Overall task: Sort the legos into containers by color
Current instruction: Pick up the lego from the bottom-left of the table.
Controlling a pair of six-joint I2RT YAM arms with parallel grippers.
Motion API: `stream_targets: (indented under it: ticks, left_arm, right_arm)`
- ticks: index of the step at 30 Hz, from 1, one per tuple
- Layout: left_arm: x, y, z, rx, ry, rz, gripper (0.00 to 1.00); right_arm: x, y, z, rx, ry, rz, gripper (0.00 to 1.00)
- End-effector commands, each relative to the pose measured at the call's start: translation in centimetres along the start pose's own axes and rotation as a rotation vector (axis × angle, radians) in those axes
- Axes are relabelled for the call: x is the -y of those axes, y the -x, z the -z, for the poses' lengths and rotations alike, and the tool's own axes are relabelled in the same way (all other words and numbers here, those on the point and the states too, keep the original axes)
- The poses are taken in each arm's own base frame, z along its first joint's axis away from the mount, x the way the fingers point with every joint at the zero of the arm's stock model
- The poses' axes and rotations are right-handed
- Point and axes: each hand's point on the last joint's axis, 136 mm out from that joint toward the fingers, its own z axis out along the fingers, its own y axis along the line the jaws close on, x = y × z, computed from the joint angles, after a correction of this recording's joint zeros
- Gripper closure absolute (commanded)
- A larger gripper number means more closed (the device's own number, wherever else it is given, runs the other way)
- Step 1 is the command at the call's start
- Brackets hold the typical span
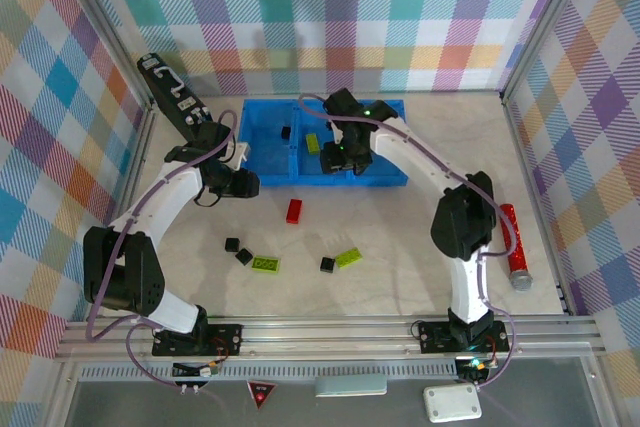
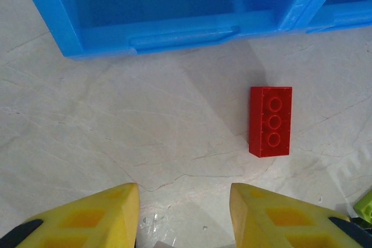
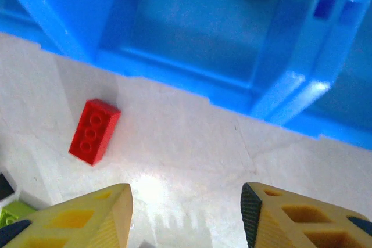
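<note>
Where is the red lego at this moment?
In the top view the red lego lies on the table just in front of the blue bin's near wall, right of the left gripper.

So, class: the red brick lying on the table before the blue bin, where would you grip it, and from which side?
Pinch the red brick across its two long side walls, coming straight down from above. It lies flat, studs up, with bare table along both long sides.

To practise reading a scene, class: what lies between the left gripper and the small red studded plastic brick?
Bare pale tabletop, in the left wrist view, between the left gripper and the red studded plastic brick.
</note>
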Motion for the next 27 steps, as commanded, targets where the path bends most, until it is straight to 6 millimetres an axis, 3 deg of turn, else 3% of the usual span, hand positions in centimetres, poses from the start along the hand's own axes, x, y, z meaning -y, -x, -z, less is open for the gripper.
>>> stream_targets:
  ticks: [1, 12, 27]
  left_arm:
    - [-0.4, -0.9, -0.4, -0.047, 0.020, 0.005, 0.55]
    - [-1.8, -3.5, -0.8, -0.172, 0.113, 0.027, 0.51]
    - [-3.9, -9.6, -1.7, -0.357, 0.224, 0.174, 0.48]
  right_arm:
    - [-0.4, -1.3, 1.2, 0.021, 0.014, -0.006, 0.46]
    - [-0.1, -6.6, 0.3, -0.017, 0.021, -0.011, 0.46]
    - [0.7, -8.8, -0.8, -0.051, 0.018, 0.003, 0.46]
